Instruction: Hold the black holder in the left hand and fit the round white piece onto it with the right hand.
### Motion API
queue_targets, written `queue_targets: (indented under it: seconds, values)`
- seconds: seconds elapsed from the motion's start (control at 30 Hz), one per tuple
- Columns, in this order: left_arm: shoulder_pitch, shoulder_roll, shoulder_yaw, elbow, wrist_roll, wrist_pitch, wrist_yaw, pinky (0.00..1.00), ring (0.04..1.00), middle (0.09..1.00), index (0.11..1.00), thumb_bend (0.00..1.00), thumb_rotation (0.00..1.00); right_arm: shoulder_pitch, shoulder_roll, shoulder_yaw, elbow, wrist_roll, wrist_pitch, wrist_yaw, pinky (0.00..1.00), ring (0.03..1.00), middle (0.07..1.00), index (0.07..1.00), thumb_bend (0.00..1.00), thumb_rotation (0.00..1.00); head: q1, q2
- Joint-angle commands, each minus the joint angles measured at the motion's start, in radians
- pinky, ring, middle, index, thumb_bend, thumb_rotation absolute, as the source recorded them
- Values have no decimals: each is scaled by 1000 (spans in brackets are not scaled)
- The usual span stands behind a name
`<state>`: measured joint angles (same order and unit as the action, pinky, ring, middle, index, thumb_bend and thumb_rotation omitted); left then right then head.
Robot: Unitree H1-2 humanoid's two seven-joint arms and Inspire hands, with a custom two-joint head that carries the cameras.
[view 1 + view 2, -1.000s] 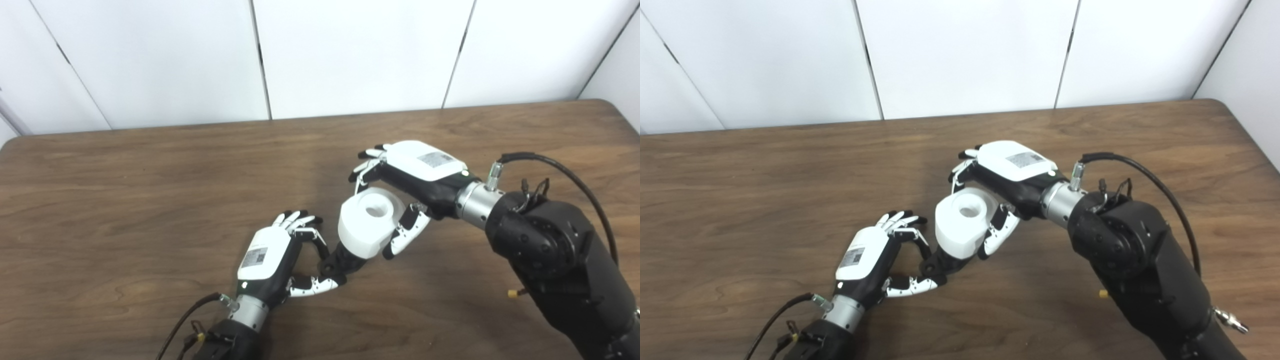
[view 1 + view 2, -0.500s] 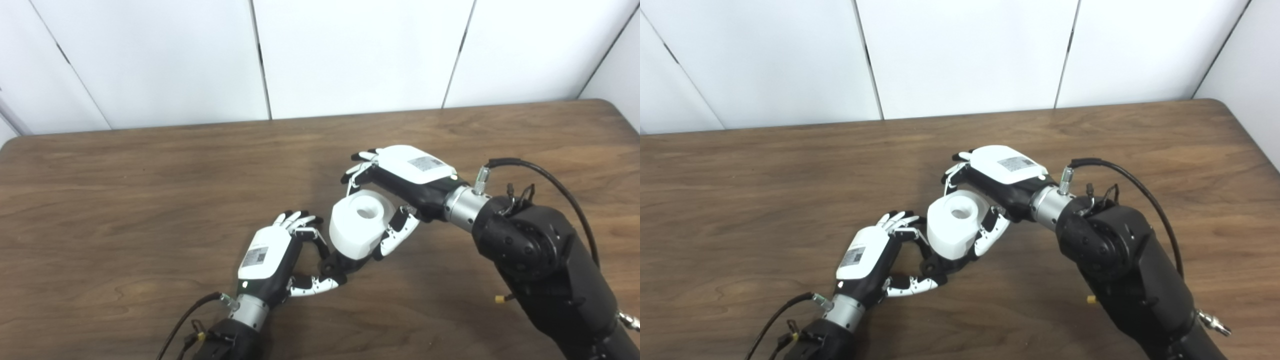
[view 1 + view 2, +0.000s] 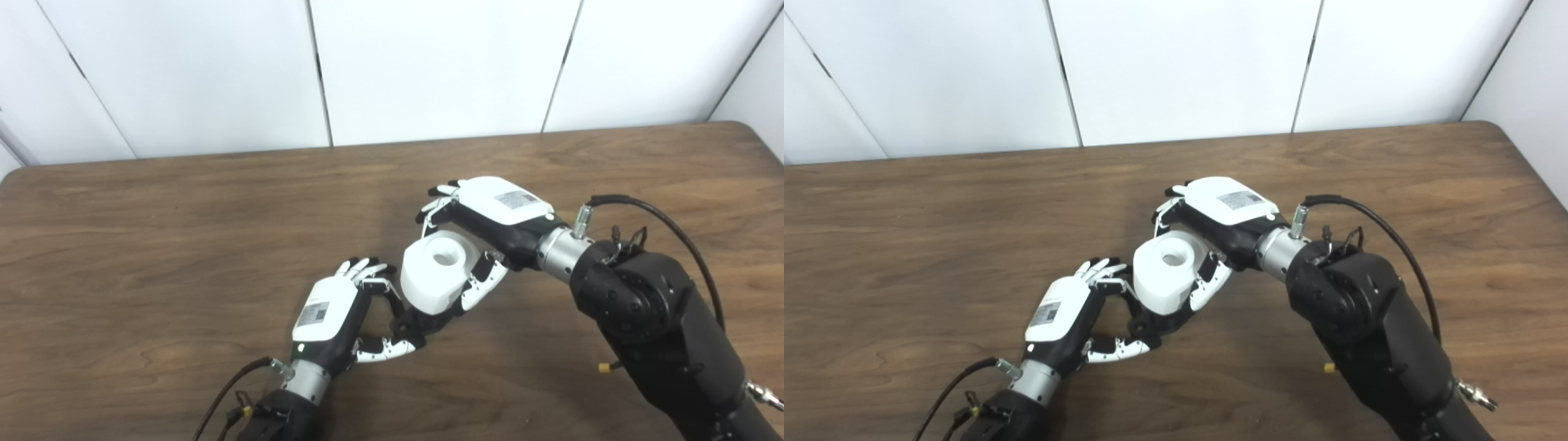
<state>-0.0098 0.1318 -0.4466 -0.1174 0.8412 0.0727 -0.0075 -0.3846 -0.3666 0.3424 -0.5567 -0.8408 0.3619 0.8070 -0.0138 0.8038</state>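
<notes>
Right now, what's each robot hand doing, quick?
Left robot hand: closed on the black holder.
Right robot hand: closed on the round white piece.

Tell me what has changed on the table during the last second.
The right robot hand, shut on the round white piece, moved left and slightly down, bringing the piece closer onto the black holder. The left robot hand stayed in place, still gripping the holder. Nothing was released.
</notes>
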Motion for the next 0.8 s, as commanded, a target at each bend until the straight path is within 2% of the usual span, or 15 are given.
queue_targets:
  seconds: [0.0,0.77]
  values:
    - [-2,-5,-20,21,25,35,-47,977,927,841,489,515,45,-33,-5,-5,-15,-8,-27,-12,1000,949,814,484,523,136,1,1]
    - [-9,-14,-27,17,31,50,-44,971,924,840,489,515,44,-35,-13,8,15,-12,-52,5,1000,942,805,485,524,136,1,8]
